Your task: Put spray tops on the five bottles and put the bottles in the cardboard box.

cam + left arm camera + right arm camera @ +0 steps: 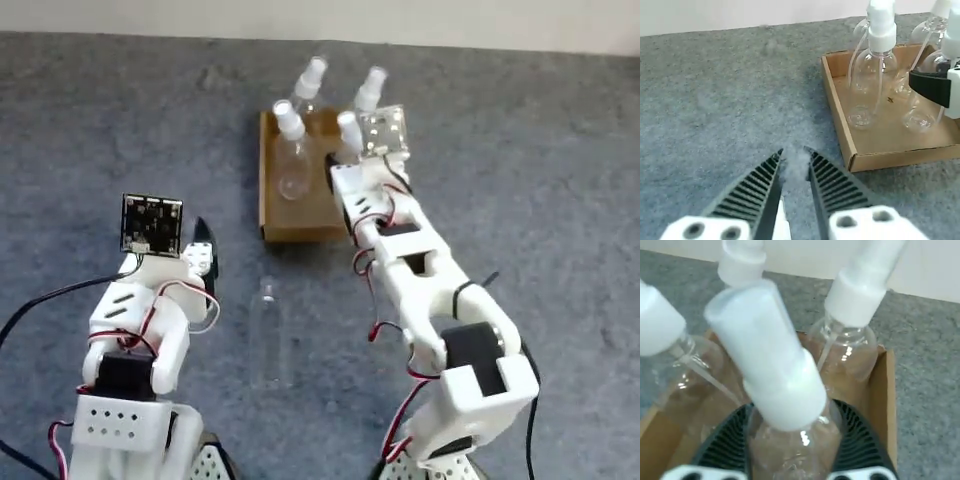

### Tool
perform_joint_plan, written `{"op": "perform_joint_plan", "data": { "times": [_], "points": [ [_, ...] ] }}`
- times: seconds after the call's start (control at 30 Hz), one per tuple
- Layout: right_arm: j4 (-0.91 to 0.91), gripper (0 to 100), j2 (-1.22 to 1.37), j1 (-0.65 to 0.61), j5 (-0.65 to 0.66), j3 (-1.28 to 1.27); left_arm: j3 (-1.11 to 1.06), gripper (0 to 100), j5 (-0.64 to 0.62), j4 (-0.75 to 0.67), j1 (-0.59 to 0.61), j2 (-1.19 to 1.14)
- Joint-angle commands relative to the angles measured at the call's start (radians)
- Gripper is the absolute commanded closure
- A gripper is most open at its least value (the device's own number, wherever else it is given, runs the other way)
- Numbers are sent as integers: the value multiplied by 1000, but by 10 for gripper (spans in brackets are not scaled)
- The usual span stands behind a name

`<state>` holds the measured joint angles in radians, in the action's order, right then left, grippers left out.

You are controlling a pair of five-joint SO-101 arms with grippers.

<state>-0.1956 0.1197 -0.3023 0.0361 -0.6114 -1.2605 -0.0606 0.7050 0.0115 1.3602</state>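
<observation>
The cardboard box (pixel 268 190) stands at the table's far middle with several clear bottles with white spray tops upright in it (pixel 290 150). My right gripper (pixel 345 165) is down in the box's right side, shut on one such bottle (pixel 785 445) just below its white spray top (pixel 770 355). One clear bottle without a top (pixel 268 335) lies on the carpet between the arms. My left gripper (pixel 794 152) hovers low over the carpet, left of the box (pixel 840 120), open by a narrow gap with nothing in it.
Grey carpet covers the table. Open room lies left of the box and around the lying bottle. The right arm's white body (pixel 420 270) stretches from the near right up to the box.
</observation>
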Motion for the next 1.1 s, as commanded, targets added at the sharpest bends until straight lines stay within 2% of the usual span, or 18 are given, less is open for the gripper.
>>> {"op": "perform_joint_plan", "data": {
  "times": [0.0, 0.23, 0.63, 0.87, 1.07],
  "points": [
    [-25, 985, -15, 7, 11, 64, 5, 995, -11, -23, -18, 10],
    [-25, 840, -16, 4, 9, 58, 5, 995, -11, -23, -18, 10],
    [-24, 827, -16, -8, 12, 58, 5, 995, -11, -23, -18, 10],
    [-22, 690, -16, -7, 12, 58, 5, 995, -11, -23, -18, 10],
    [70, 683, -22, -7, 12, 65, 5, 995, -11, -25, -18, 8]
  ]
}}
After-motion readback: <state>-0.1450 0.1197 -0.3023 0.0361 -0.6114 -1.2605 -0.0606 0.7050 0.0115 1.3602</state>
